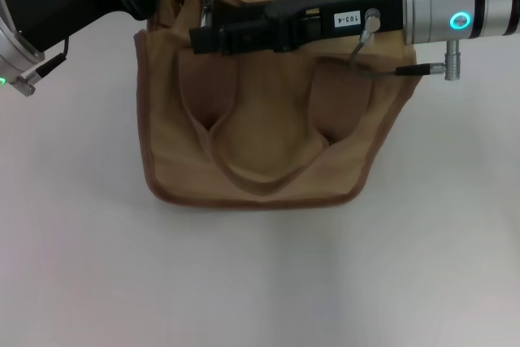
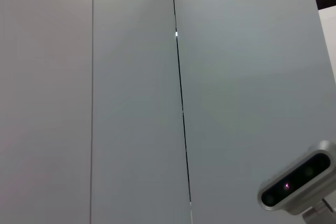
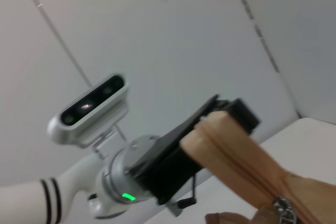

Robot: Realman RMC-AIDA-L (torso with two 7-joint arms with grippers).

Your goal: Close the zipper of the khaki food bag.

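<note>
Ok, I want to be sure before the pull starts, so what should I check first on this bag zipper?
1. Left tool holds the bag at its far left end: ok, the fabric looks clamped in it.
2. Right tool is at the zipper pull: ok, its tip lies right beside the pull.
3. Right tool has gripped the pull: cannot tell.
4. Zipper runs straight from the held end: ok, as the right wrist view shows.
5. Handles are off the zipper: ok, they lie on the bag's near side.
</note>
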